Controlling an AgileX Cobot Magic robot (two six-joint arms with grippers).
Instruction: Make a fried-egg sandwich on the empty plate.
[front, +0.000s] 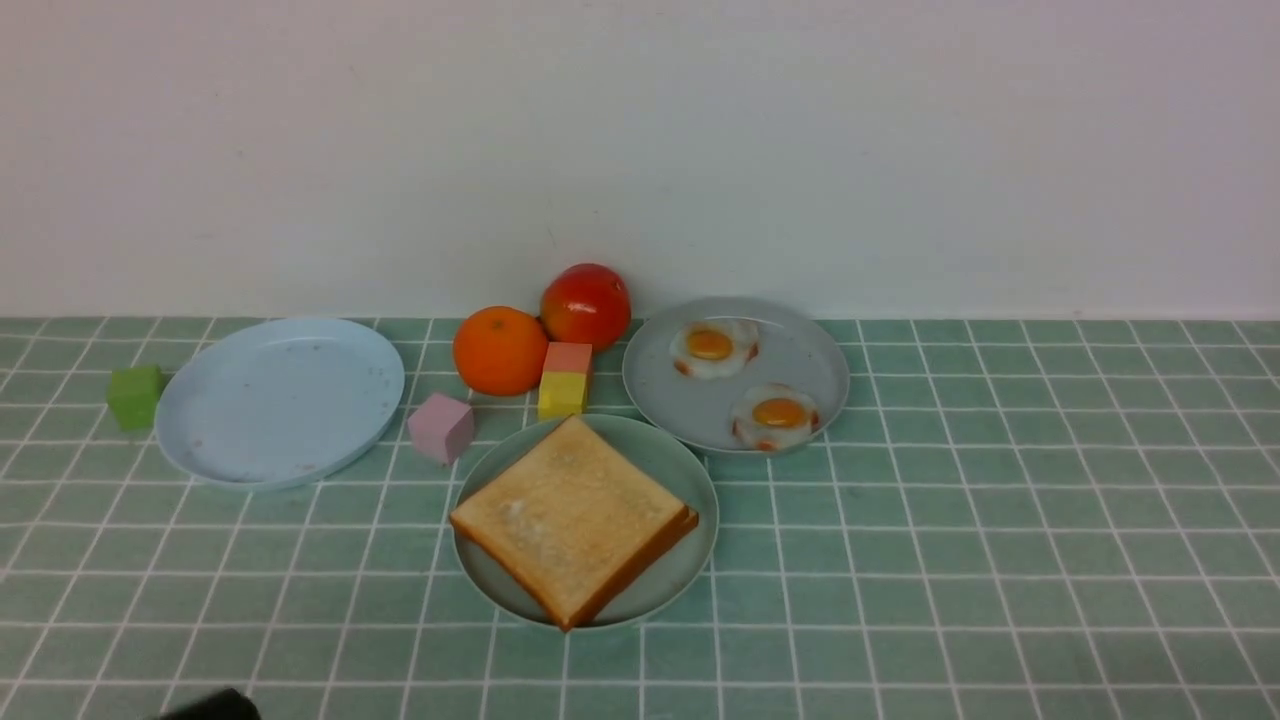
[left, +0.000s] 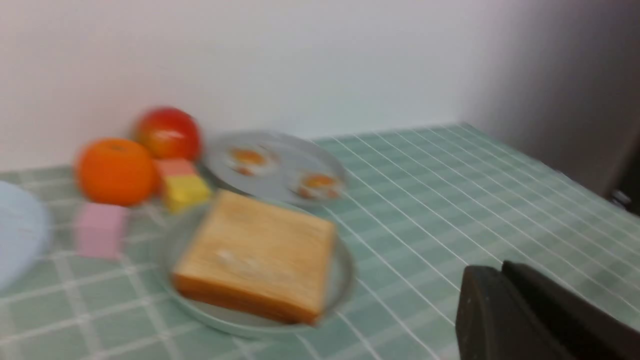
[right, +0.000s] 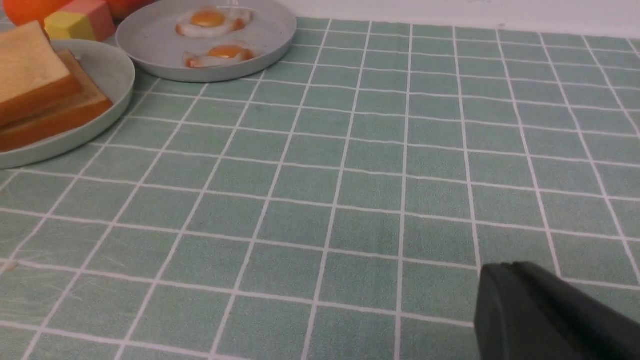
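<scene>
Sandwich (front: 573, 520) plate (front: 690, 560) sits on green-checked cloth (front: 1000, 550), white wall (front: 640, 150) behind.

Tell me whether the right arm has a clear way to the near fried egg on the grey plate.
Probably yes: the near fried egg lies uncovered on the grey plate, with only bare tablecloth between.

Golden toast (front: 570, 515) with darker orange-brown crust, on a mint-green plate (front: 675, 580). White eggs (front: 712, 347) with orange yolks on a grey plate (front: 800, 350). Pale blue plate (front: 280, 400) toward the cloth's left edge. Orange (front: 499, 350): orange; tomato (front: 586, 306): red. Green cube (front: 135, 397), pink cube (front: 441, 427), pink-over-yellow block (front: 565, 380). Cloth (front: 1000, 520) sage green, gridded with thin white lines. Wall (front: 640, 150) off-white.
</scene>
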